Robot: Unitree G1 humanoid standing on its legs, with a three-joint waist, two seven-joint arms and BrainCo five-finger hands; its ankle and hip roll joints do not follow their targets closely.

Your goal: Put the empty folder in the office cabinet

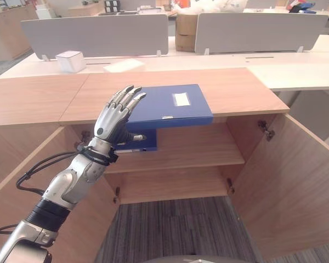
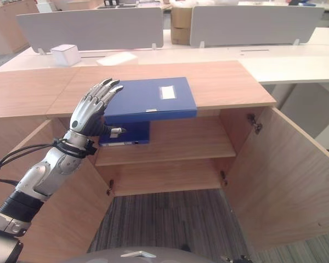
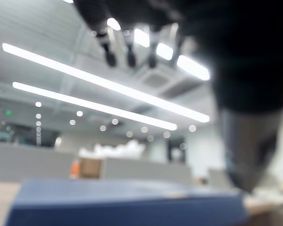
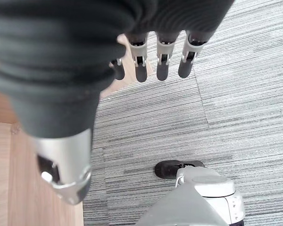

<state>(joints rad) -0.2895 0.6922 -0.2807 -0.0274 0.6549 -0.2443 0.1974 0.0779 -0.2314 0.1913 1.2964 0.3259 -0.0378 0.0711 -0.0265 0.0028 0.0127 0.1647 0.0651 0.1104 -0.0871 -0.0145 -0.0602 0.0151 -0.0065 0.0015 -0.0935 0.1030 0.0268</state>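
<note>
Hand (image 1: 114,118) at the left edge of the blue folder (image 1: 167,105), fingers straight and spread, holding nothing.

From the left: a small white box (image 1: 71,61) sits on the white desk (image 1: 296,68) behind, and my left hand is raised in front of the open wooden cabinet (image 1: 175,164), its dark fingertips over the near-left corner of the folder. That folder lies flat on the cabinet's top (image 1: 230,90), its front edge jutting past the lip, above a second blue binder (image 1: 144,139) on the upper shelf (image 1: 192,153). The right door (image 1: 288,186) stands swung open. My right hand (image 4: 153,59) hangs over grey carpet (image 4: 245,94), fingers relaxed and empty.
</note>
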